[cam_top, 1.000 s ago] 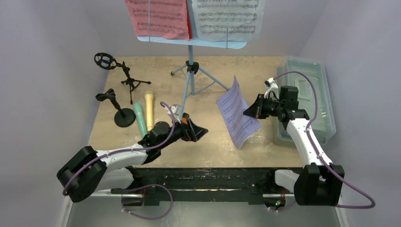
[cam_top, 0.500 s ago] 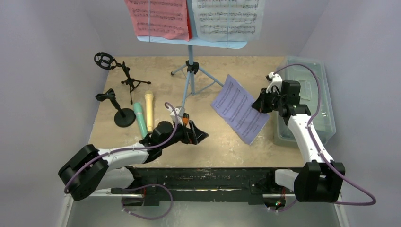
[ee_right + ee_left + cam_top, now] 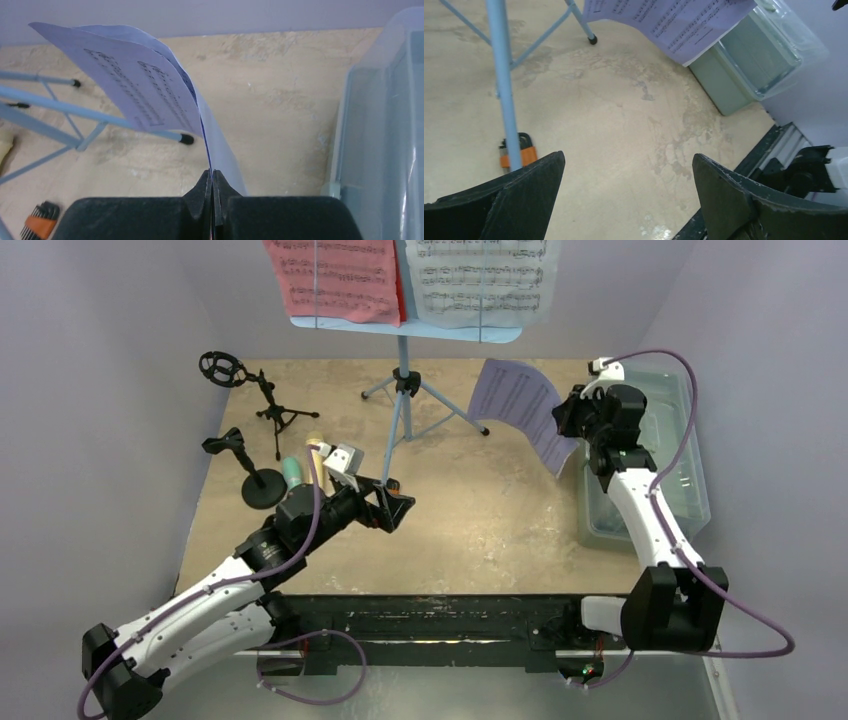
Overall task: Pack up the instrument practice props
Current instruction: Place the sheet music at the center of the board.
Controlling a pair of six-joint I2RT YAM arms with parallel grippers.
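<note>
My right gripper [image 3: 572, 418] [image 3: 212, 172] is shut on the lower edge of the purple sheet-music page [image 3: 520, 403] [image 3: 145, 90] and holds it in the air, by the far-left corner of the tub. My left gripper [image 3: 398, 508] [image 3: 628, 157] is open and empty above the bare table, near the light-blue tripod [image 3: 403, 400] [image 3: 504, 85]. The tripod's tray [image 3: 410, 330] carries a red page [image 3: 335, 280] and a pale page [image 3: 485, 280]. The mint-green microphone [image 3: 291, 472] and the yellow microphone [image 3: 314, 446] lie at the left, partly hidden by my left arm. Two black microphone stands are beside them.
The translucent grey tub [image 3: 682, 455] [image 3: 764, 55] [image 3: 385, 140] stands at the right edge against the wall. A small orange-and-black tool [image 3: 519, 152] [image 3: 40, 222] lies by the tripod's near leg. Walls close in the table on the left, back and right.
My right gripper has carried the purple page up and back, toward the tub's far end. My left arm has risen and drawn back to the left, still open.
</note>
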